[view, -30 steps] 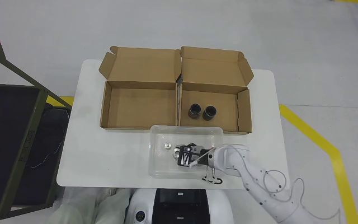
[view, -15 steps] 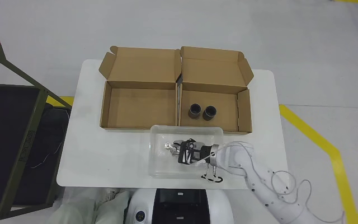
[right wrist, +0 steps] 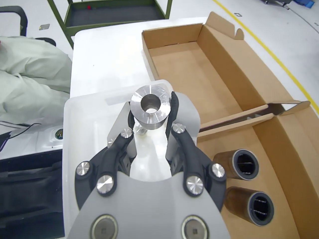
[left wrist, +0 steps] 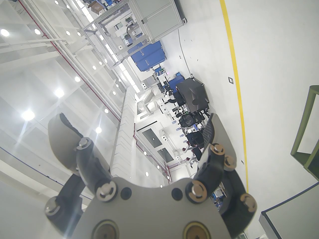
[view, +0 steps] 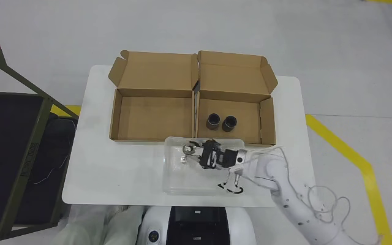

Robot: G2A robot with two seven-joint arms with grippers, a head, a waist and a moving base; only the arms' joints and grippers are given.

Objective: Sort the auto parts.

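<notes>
Pinching a silver ring [right wrist: 149,121] between its fingers, the right gripper [right wrist: 151,111] hangs over the clear bin [view: 174,184], at the side nearest the boxes. The ring is up off the bin floor. Two dark sleeves [view: 212,121] sit side by side in the right box [view: 264,122]. The left gripper [left wrist: 135,125] is spread wide with nothing in it, pointing out at the hall.

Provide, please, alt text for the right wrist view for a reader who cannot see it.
The right gripper is shut on a silver metal ring, held over a clear plastic bin with a small metal piece lying in it. Beyond the bin sit an empty cardboard box and a second box holding two dark cylindrical sleeves side by side.
</notes>
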